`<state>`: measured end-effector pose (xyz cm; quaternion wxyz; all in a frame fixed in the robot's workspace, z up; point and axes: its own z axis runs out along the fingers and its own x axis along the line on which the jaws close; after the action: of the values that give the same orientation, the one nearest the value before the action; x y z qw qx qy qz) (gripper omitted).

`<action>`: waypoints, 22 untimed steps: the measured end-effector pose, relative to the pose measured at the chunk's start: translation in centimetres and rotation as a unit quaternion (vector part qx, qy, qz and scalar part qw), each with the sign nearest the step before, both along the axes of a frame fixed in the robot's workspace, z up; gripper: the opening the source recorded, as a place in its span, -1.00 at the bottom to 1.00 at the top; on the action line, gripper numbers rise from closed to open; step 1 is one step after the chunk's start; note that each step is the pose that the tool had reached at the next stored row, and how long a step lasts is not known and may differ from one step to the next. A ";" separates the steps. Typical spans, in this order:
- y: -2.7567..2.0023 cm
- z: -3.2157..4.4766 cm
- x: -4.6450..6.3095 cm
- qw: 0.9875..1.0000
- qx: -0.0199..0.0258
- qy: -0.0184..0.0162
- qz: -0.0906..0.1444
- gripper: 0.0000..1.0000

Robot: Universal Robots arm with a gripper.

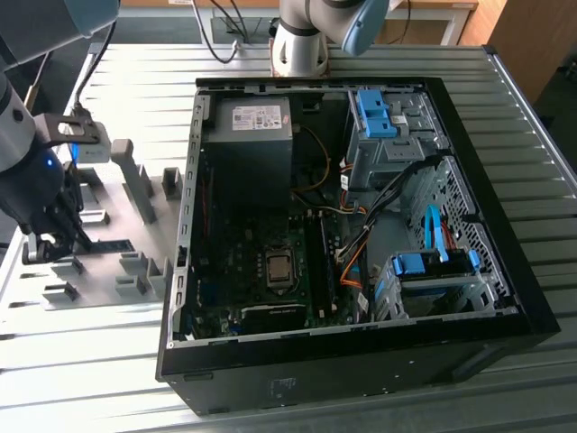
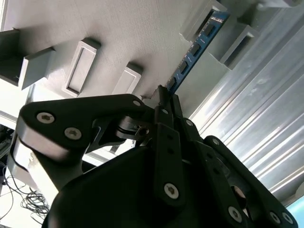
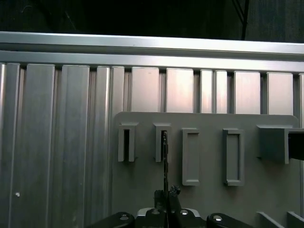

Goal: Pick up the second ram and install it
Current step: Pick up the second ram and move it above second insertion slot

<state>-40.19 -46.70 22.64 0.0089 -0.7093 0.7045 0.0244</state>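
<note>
1. At the near left of the scene, the gripper (image 2: 164, 97) is down over the grey fixture plate (image 1: 101, 194). Its 2 black fingers are drawn almost together and seem to pinch the near end of the second ram (image 2: 192, 52).
2. The second ram is a thin blue-green board strip with a row of small dark chips. Its far end is clear of the raised holder on the plate, so I judge it gripped and already lifted out. Carrying it over and seating it are both left to do.
3. In the first wrist view the strip (image 3: 165, 161) is seen edge-on, running as a thin line from the fingers over 1 of the slotted holders (image 3: 163, 140).
4. The plate is matte and faintly grainy, with rectangular open-framed pockets (image 3: 190, 156) standing up from it. It sits on a table (image 1: 90, 361) of ribbed, shiny aluminium slats.
5. To the right lies the open computer case (image 1: 361, 370), black sheet metal with its side off.
6. Inside it, the dark motherboard (image 1: 239, 262) carries the square metal CPU socket (image 1: 279, 268). The long black memory slots (image 1: 315, 262) run just to its right. I cannot tell whether any slot is filled.
7. Farther back is the boxy grey power supply (image 1: 248, 135), with a blue plastic drive bracket (image 1: 374, 113) to its right.
8. Farthest away is the arm's pale round base (image 1: 302, 41).
</note>
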 end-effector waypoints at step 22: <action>0.00 3.60 0.0 1.000 0.000 0.000 0.000 -0.73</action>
<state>-40.19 -46.70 26.24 0.0087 -0.7092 0.7045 0.0244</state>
